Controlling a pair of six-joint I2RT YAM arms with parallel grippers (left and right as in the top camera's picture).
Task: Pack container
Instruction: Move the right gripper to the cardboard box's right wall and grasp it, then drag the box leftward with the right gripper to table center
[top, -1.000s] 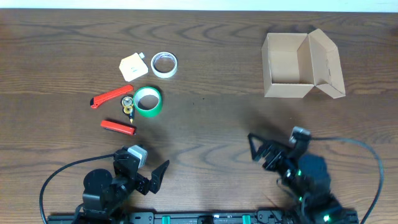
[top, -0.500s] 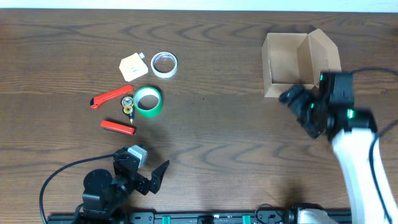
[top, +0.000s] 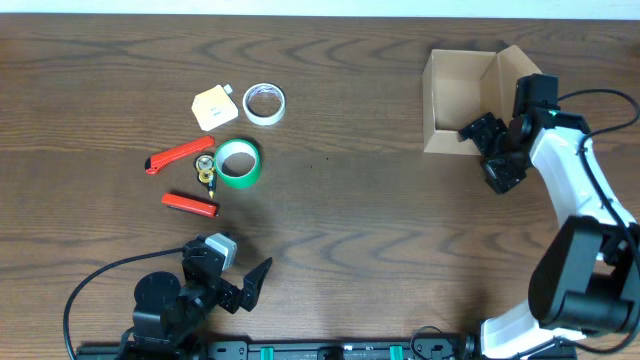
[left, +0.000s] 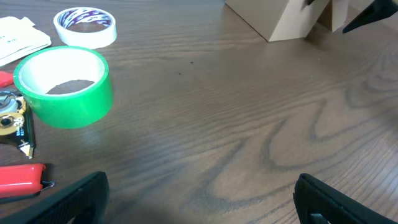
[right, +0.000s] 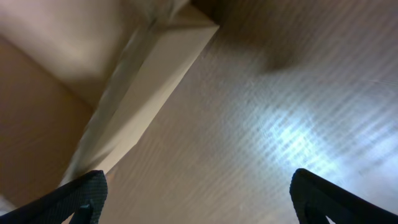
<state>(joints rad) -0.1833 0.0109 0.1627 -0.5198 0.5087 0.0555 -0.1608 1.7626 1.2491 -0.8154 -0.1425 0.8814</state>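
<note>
Since a second ago the right arm has swung out from the near edge of the counter (top: 340, 215) to the container (top: 458, 92), while everything else lies as it did. That cardboard box sits at the far right, open, its lid flap folded out to the right. The right tool (top: 489, 154) stands wide and empty at the box's near right corner by the flap, probably to steady or shift it. The left tool (left: 200, 186), also wide and empty, waits raised near the front. The goods lie clustered at the left, well apart from the box: green tape roll (top: 238, 162), white tape roll (top: 264, 103), orange cutter (top: 180, 155).
</note>
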